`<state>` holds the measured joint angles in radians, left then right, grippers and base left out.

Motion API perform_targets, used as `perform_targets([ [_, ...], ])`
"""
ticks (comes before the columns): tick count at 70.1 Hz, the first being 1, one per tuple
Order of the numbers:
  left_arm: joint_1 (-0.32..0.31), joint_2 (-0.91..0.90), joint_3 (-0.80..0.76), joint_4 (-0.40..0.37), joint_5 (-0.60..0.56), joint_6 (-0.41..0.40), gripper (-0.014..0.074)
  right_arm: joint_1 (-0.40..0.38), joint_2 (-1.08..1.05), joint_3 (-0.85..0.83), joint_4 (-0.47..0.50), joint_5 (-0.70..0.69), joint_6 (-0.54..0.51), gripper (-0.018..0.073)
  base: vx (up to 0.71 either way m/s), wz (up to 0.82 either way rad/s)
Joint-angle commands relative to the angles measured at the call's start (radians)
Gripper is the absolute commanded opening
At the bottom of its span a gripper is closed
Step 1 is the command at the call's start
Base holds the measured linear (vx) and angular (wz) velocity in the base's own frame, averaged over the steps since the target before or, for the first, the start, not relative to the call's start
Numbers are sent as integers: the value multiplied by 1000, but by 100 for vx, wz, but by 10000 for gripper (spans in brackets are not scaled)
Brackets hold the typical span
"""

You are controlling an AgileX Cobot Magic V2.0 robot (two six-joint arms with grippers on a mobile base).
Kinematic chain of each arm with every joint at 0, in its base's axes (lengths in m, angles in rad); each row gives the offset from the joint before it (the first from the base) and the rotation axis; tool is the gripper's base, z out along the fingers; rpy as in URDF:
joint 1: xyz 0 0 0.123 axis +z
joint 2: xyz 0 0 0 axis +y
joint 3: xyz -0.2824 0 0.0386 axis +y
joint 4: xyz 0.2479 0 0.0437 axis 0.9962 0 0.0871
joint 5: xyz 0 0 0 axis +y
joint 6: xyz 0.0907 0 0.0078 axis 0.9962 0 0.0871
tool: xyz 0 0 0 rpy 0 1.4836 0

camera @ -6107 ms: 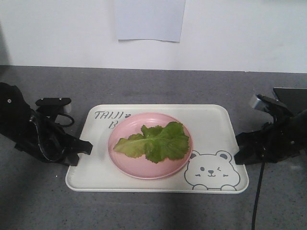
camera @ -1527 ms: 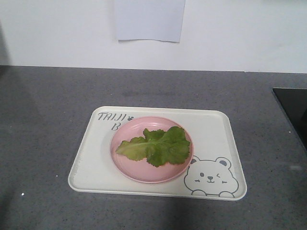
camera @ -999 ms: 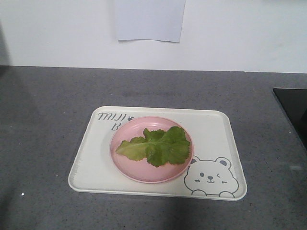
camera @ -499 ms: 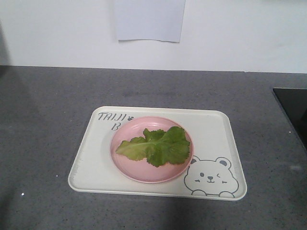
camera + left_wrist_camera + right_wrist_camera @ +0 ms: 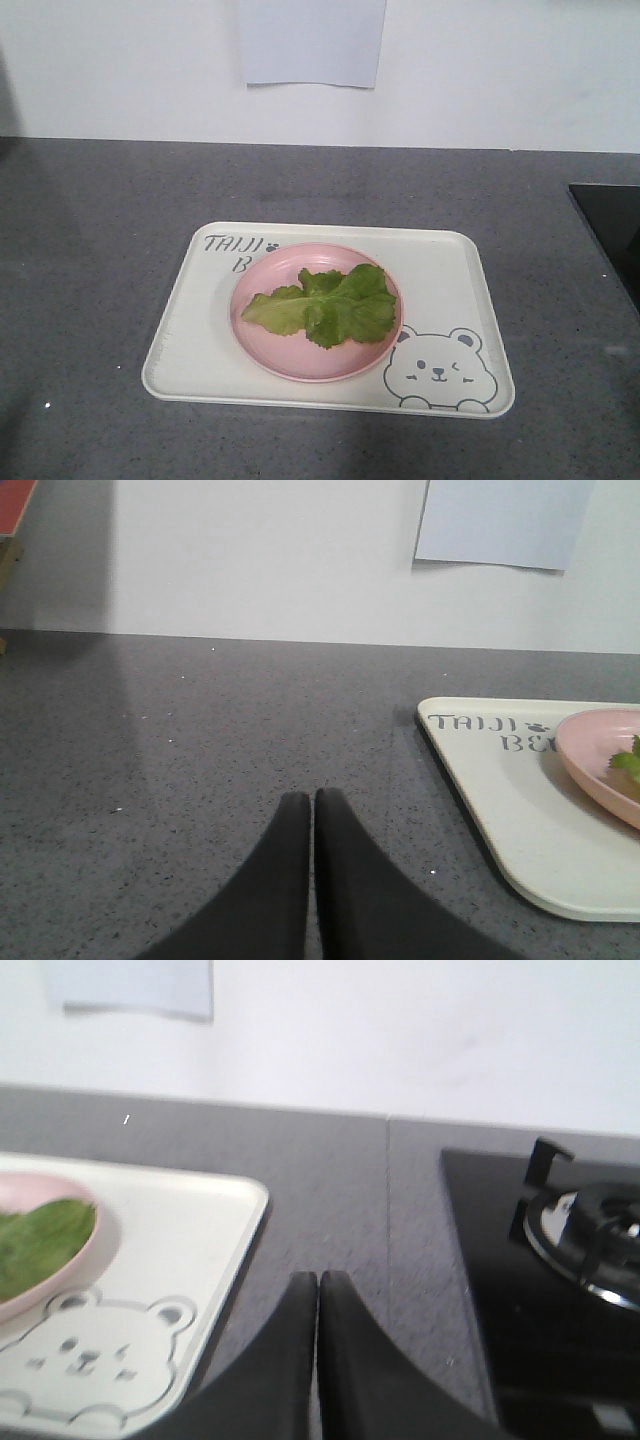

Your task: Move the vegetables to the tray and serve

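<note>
The green lettuce leaf (image 5: 325,305) lies on a round pink plate (image 5: 262,340) that stands on the cream tray (image 5: 190,350) with the bear drawing, in the middle of the grey counter. Neither arm shows in the front view. In the left wrist view my left gripper (image 5: 311,796) is shut with nothing in it, over bare counter to the left of the tray (image 5: 510,810) and plate (image 5: 590,760). In the right wrist view my right gripper (image 5: 318,1277) is shut and empty too, over the counter just right of the tray (image 5: 200,1230); the leaf (image 5: 40,1240) shows at the left edge.
A black gas hob (image 5: 560,1260) with a burner sits on the right of the counter, its corner at the right edge of the front view (image 5: 615,225). A sheet of paper (image 5: 312,40) hangs on the white wall behind.
Six seconds ago both arms stood at the tray's left and right edges; they have since pulled back out of the front view. The tray has shifted very slightly. Nothing on the counter moved in the last 1.5 seconds.
</note>
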<state>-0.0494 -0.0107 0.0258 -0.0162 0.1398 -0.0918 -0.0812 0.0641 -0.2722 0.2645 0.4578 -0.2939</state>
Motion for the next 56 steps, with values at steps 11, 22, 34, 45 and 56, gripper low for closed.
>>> perform_targets([
  [11, -7, -15, 27, -1, -75, -2, -7, -2, -46, 183, -56, -369, 72, -6, 0, 0],
  [22, -7, -15, 27, -1, -75, -2, -7, -1, -85, 300, -247, -493, 327, -6, 0, 0],
  [34, -7, -15, 27, -1, -75, -2, -6, -1, -85, 317, -256, -458, 335, -6, 0, 0],
  [45, -7, -15, 27, -1, -75, -2, -6, -1, -86, 317, -256, -451, 283, -6, 0, 0],
  [56, -7, -15, 27, -1, -75, -2, -6, -1, -86, 317, -256, -446, 274, -6, 0, 0],
])
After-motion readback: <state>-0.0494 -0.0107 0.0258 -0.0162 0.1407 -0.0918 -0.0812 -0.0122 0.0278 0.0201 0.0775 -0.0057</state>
